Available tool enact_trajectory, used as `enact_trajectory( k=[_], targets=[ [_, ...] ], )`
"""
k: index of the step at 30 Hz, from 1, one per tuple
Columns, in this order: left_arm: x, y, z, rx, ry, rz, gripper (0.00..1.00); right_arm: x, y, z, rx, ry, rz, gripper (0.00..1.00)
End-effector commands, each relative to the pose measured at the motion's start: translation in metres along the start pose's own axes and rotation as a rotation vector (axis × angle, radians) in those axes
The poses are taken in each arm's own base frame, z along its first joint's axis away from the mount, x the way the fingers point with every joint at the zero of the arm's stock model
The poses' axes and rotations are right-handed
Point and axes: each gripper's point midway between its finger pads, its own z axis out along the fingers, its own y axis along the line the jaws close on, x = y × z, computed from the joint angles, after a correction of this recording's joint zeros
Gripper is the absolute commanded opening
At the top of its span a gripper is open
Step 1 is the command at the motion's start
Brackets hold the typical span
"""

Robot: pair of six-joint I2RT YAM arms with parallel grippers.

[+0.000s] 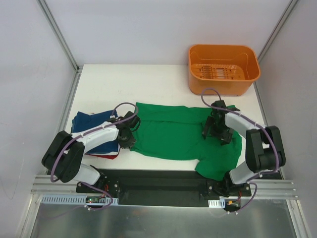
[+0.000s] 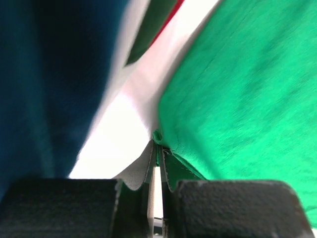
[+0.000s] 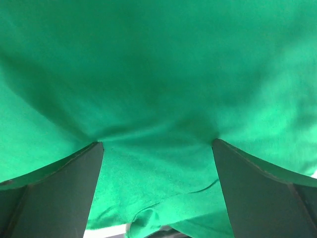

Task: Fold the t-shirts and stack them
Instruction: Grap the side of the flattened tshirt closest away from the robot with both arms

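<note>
- Green t-shirt [image 1: 173,136] lies spread on the white counter [image 1: 148,82], about mid-counter, wrinkled. Its right end runs down to the counter's near edge.
- Navy t-shirt [image 1: 91,121] is at the left side of the counter, partly under the left arm [image 1: 94,136]. A red t-shirt [image 1: 106,155] shows only as an edge on the near side of it.
- Left jaws: clenched on the green t-shirt's left edge. The left wrist view shows the fingers [image 2: 141,171] nearly touching, with a fold of green cloth [image 2: 159,144] pinched between them at the tips.
- The same view has navy cloth [image 2: 44,74] on the left, bare counter [image 2: 129,114] in between, and a red edge [image 2: 171,20] with a dark strip [image 2: 148,34] beside it at the top.
- Right jaws: released, spread wide. Both fingers [image 3: 59,193] sit tip-down on the green t-shirt's right portion. Cloth [image 3: 158,99] bunches slightly between the tips, nothing gripped.
- Right arm [image 1: 247,129] reaches in from the right.
- Orange basket [image 1: 223,82] is at the far right corner, just beyond the green t-shirt's far edge.
</note>
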Motion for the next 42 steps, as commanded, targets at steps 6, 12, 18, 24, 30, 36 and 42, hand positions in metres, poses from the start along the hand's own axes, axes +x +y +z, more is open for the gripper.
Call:
enact_trajectory(
  k=[6, 12, 18, 24, 30, 36, 42],
  targets=[
    [-0.031, -0.017, 0.015, -0.048, -0.032, 0.027, 0.0, -0.067, 0.032, 0.02, -0.075, 0.043, -0.034, 0.95],
    [-0.043, -0.027, 0.018, -0.035, -0.023, 0.03, 0.0, -0.105, 0.042, 0.02, -0.066, 0.036, -0.071, 1.0],
    [-0.043, -0.027, 0.01, -0.007, -0.03, 0.037, 0.0, -0.082, 0.012, 0.005, 0.009, 0.019, -0.091, 0.97],
    [-0.032, -0.017, 0.006, 0.006, -0.019, 0.026, 0.0, -0.035, -0.005, -0.036, -0.092, -0.076, -0.033, 0.97],
    [-0.029, -0.013, 0.001, 0.025, -0.028, 0.016, 0.0, 0.025, -0.027, -0.051, -0.12, -0.049, 0.084, 0.97],
    [-0.031, -0.015, -0.003, 0.042, -0.041, 0.016, 0.0, 0.072, -0.034, -0.036, -0.146, 0.006, 0.25, 0.97],
    [-0.03, -0.019, -0.003, 0.061, -0.035, 0.01, 0.0, 0.087, -0.027, -0.031, -0.18, 0.073, 0.285, 0.97]
  ],
)
